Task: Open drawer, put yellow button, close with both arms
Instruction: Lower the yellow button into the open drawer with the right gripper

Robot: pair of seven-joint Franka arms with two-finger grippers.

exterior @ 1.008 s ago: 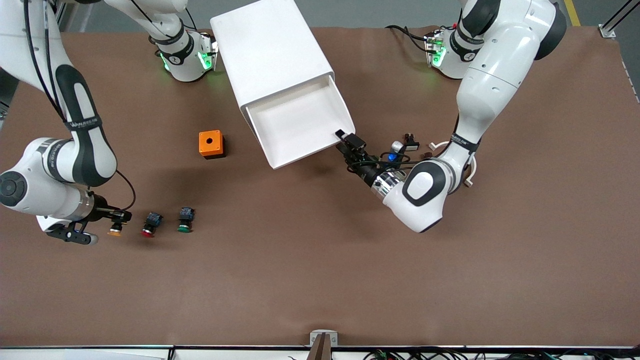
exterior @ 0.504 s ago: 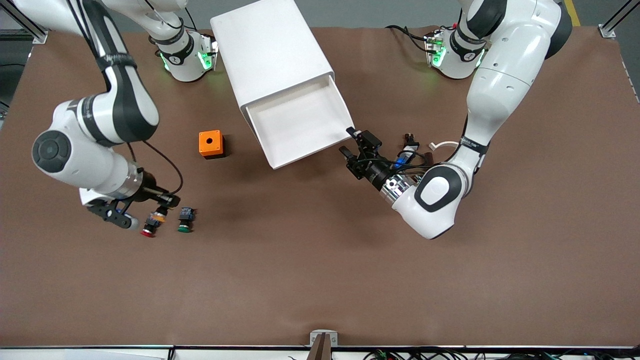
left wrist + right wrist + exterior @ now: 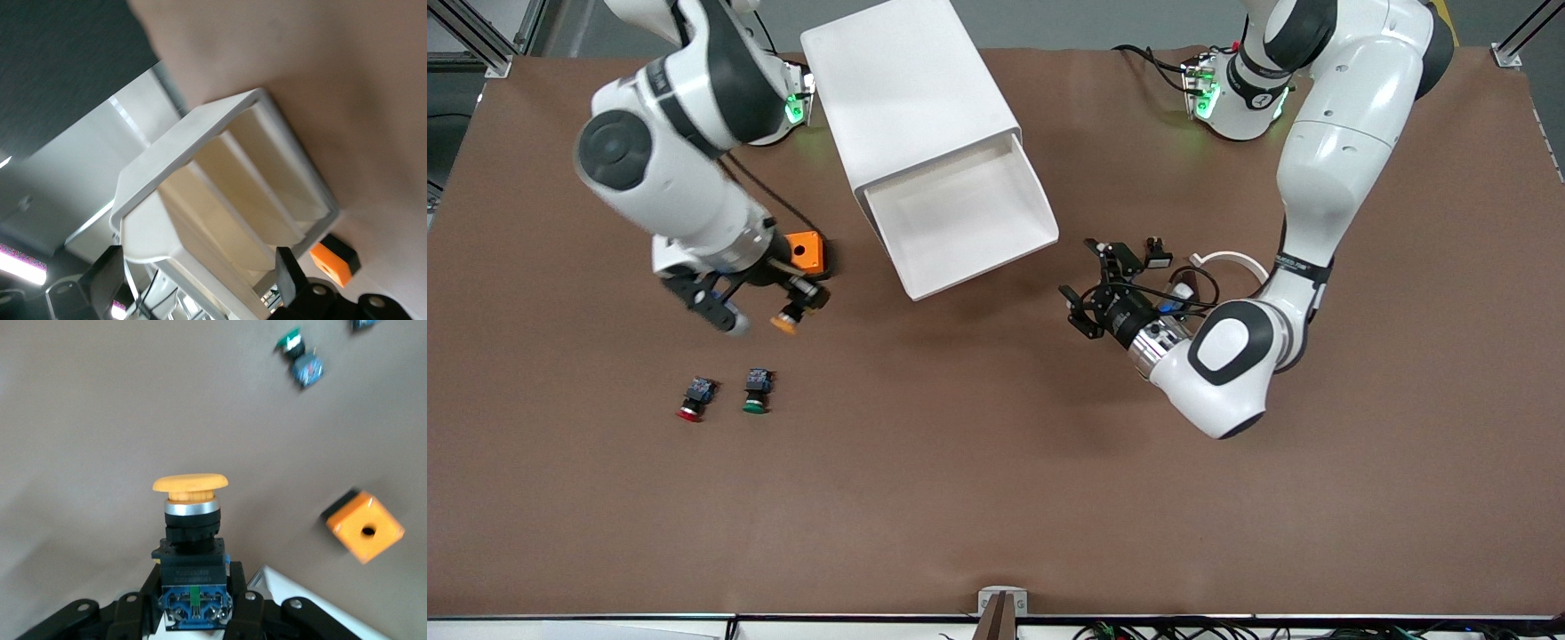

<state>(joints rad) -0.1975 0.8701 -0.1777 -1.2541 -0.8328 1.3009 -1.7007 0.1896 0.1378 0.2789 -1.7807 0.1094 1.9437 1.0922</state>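
Note:
The white cabinet lies at the table's middle with its top drawer pulled out and empty. My right gripper is shut on the yellow button and holds it in the air beside the orange box, over bare table. In the right wrist view the yellow button sits between my fingers, cap pointing away, blue back toward the camera. My left gripper is open and empty, apart from the drawer's corner toward the left arm's end. The left wrist view shows the cabinet between its fingertips.
An orange box with a round hole stands beside the drawer toward the right arm's end; it also shows in the right wrist view and the left wrist view. A red button and a green button lie nearer the front camera.
My right gripper lifted the yellow button out of the row and carried it toward the orange box. My left gripper let go of the drawer's corner, opened and drew back.

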